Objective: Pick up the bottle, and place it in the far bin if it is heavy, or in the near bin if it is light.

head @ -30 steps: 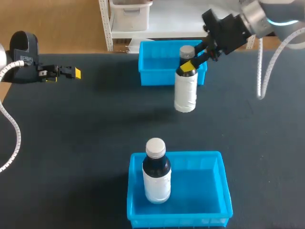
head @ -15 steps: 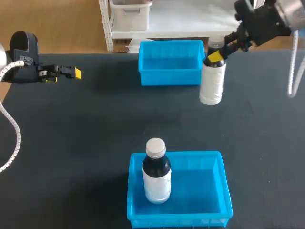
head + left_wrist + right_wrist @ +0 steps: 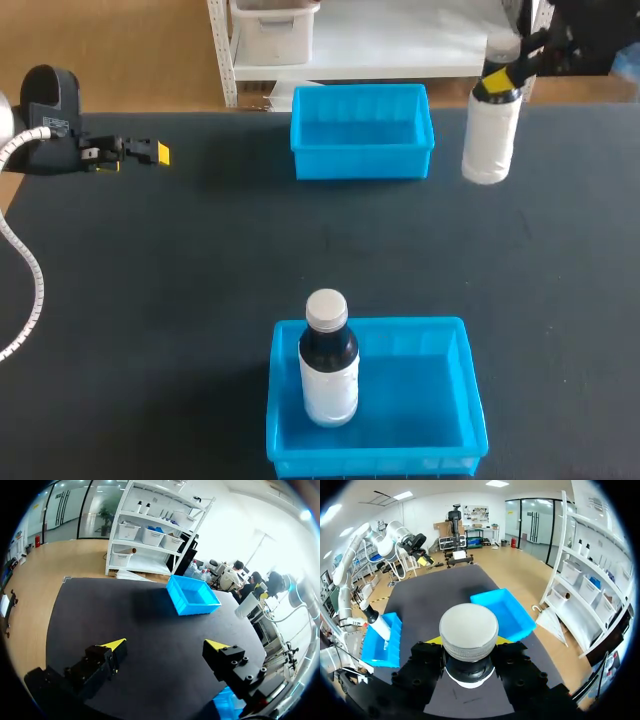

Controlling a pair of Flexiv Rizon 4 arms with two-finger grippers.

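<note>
Carried rightward since a second ago: the dark plastic bottle [image 3: 492, 130] with white label and grey cap, from in front of the right corner of the blue plastic far bin [image 3: 362, 165], past that bin's right wall, out toward the far right corner of the black tabletop [image 3: 180, 300]. Held upright there now, apart from the far bin, close to the far edge. Gripped at the neck just under the cap by the right gripper [image 3: 510, 72], one yellow tip on each side in the right wrist view.

Unmoved over the same second: the left gripper [image 3: 150, 152], by the far left edge, fingers spread wide with only dark surface between them in the left wrist view.

Set against the near edge, a little right of middle: the blue plastic near bin [image 3: 370, 462], with a second bottle [image 3: 328, 370] of the same kind standing upright in its left half, near the left wall.

Between the two bins, a wide stretch of bare tabletop; more of it along the left side and to the right of both bins.
</note>
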